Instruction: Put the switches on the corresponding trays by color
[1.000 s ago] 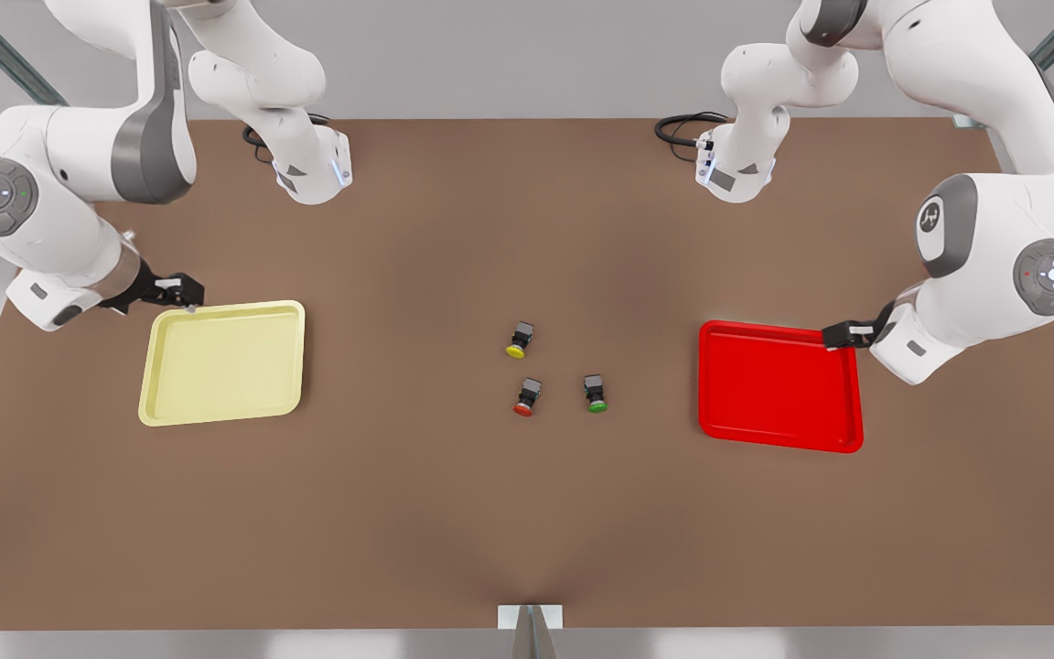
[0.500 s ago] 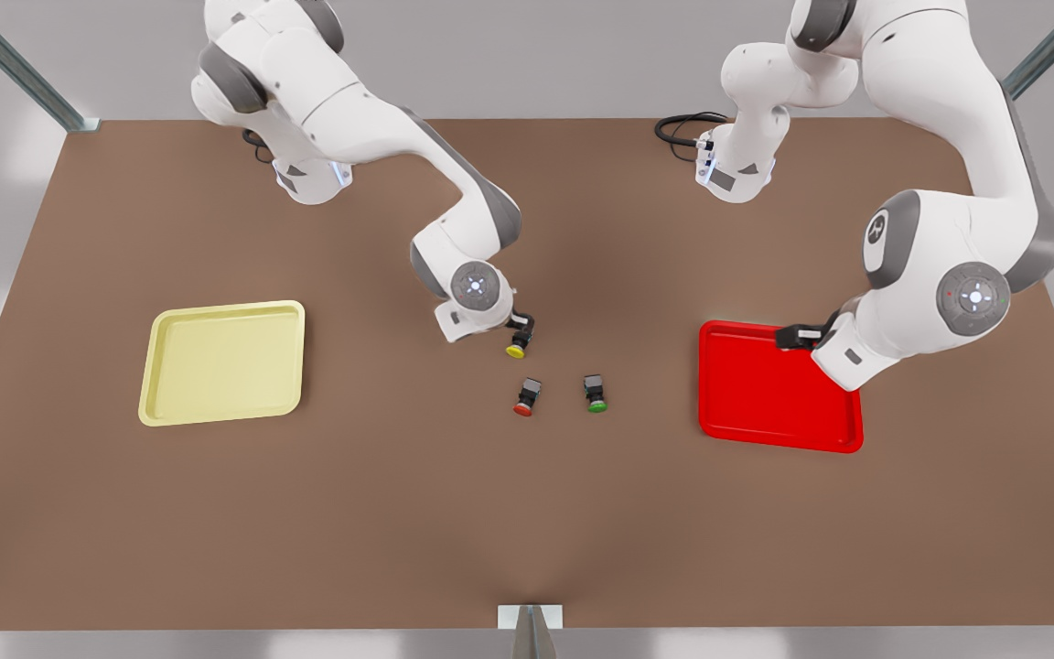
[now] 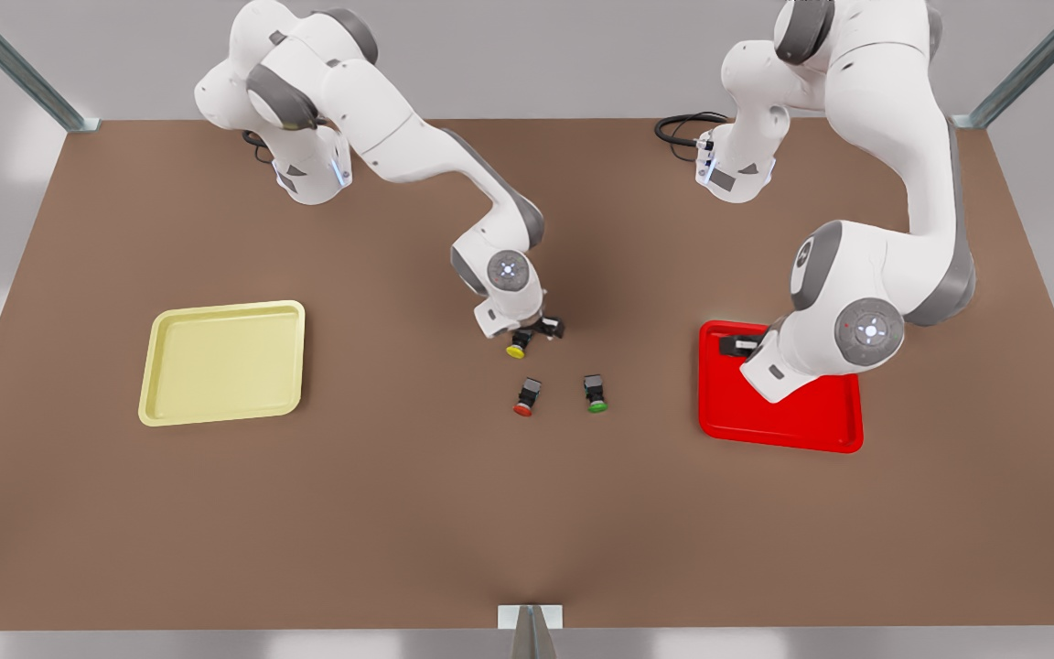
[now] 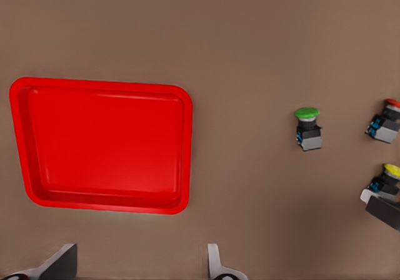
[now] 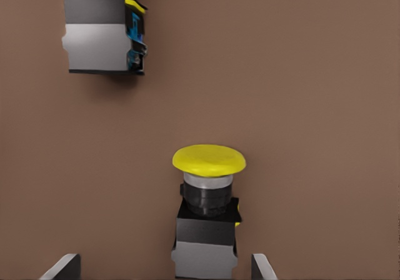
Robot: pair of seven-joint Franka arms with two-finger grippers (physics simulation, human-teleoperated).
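Table [image 3: 399, 503] | right gripper [image 3: 541, 328] closer astride yellow switch [image 3: 516, 349] | left gripper [image 3: 728, 345] crossing red tray [image 3: 820, 430]

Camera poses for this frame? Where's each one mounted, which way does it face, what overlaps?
Front view: high, opposite the arm bases, looking down on the table; both arms show.
Left wrist view: above the red tray, facing down on it and the green switch; the open left gripper shows its fingertips.
Right wrist view: low over the yellow switch; the open right gripper straddles it.
Shared: all three views show the yellow switch.
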